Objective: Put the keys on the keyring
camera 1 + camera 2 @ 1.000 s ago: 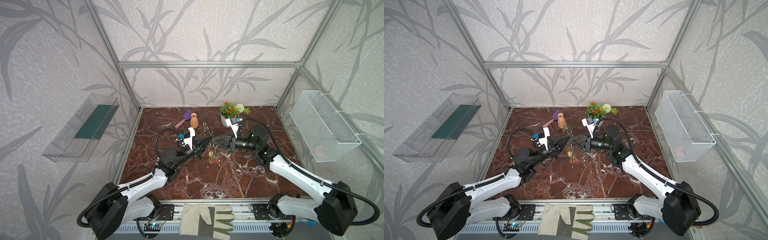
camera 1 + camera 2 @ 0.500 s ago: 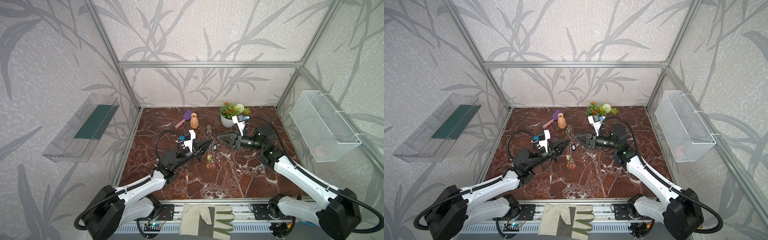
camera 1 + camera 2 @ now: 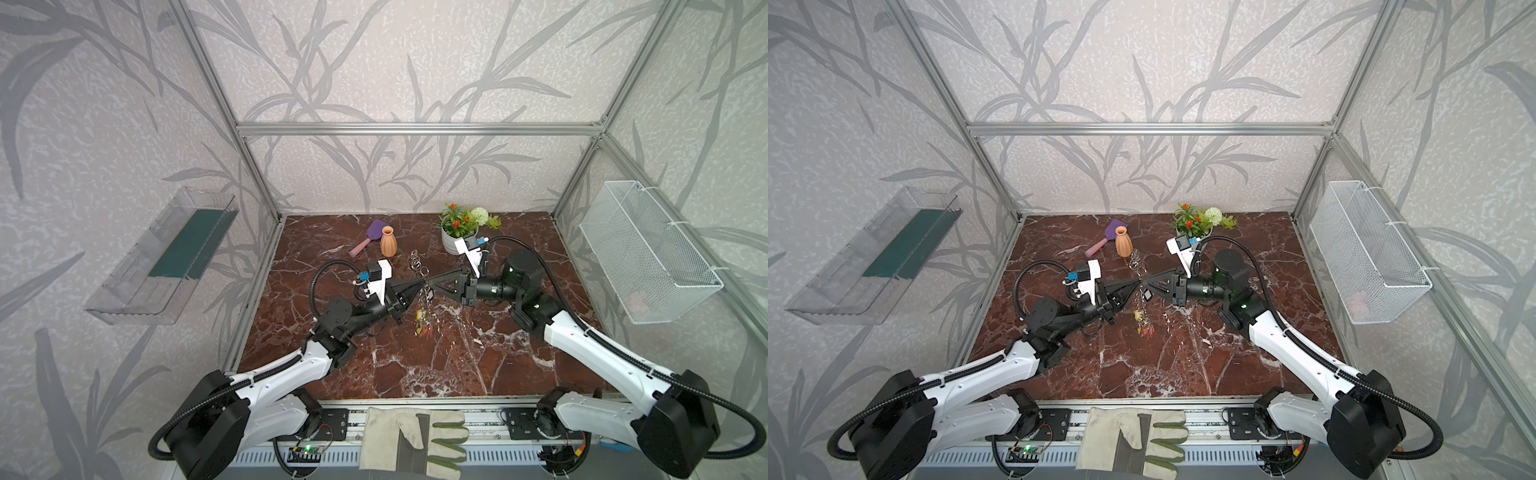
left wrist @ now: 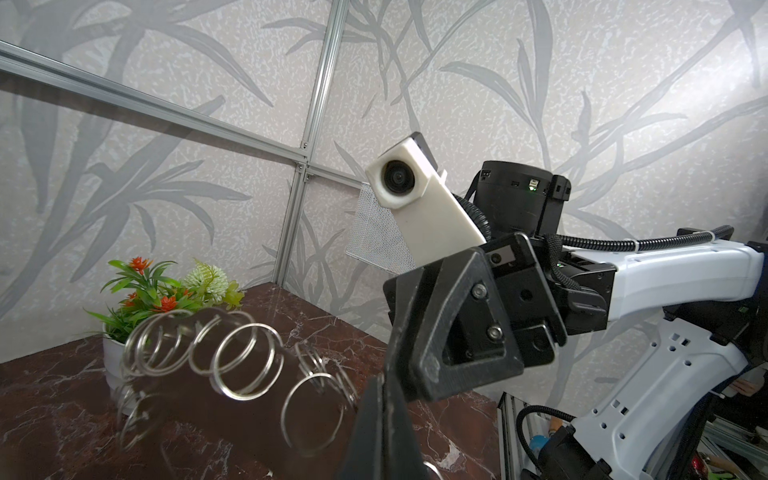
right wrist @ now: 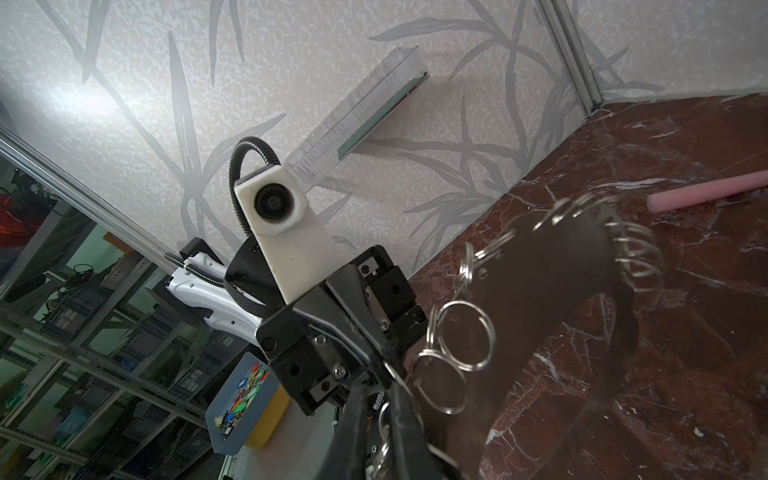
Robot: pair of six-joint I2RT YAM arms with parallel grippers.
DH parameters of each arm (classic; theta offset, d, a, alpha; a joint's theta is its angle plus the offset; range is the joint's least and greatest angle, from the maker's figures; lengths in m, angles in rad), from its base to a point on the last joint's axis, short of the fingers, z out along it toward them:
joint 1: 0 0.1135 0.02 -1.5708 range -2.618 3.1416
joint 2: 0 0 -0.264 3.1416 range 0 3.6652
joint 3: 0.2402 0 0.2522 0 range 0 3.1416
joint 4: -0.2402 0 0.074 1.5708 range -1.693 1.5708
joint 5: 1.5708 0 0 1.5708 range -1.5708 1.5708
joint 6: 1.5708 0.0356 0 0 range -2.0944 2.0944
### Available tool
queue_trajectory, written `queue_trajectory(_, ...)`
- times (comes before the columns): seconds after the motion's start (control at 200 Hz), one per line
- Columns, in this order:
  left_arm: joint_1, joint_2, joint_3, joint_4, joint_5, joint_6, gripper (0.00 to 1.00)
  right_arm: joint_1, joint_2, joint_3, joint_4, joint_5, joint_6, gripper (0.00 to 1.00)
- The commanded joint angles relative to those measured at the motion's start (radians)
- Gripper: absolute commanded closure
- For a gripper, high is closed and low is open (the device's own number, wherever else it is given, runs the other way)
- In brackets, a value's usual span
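1. Clenched on the keyring with the left fingers, lifting it clear of the desk.
2. Nearly closed at a small split ring with the right fingers; cannot tell whether gripping.
3. Tip to tip with the left now; drawn back half a second ago.
4. Dangling below the plate: the keys, yellow and red.
5. Behind, on red-brown marble: vase, brush, potted plant.
6. On the walls: clear shelf, wire basket; at the front, glove.
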Motion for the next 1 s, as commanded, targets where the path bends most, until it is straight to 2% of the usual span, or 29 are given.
queue_trajectory(0.0, -0.003, -0.012, 0.023, 0.077, 0.012, -0.005, 1.0, 0.004, 0.011, 0.013, 0.004, -0.013, -0.014, 0.86)
queue_trajectory(0.44, -0.002, -0.001, 0.025, 0.102, 0.041, -0.006, 1.0, 0.008, 0.053, 0.01, 0.068, -0.031, 0.015, 0.82)
queue_trajectory(0.74, -0.003, 0.002, 0.025, 0.103, 0.035, -0.005, 1.0, 0.013, 0.07, -0.007, 0.157, -0.056, 0.062, 1.0)
queue_trajectory(0.995, -0.002, -0.003, 0.025, 0.084, 0.037, -0.004, 1.0, 0.014, 0.073, -0.027, 0.2, -0.059, 0.087, 1.0)
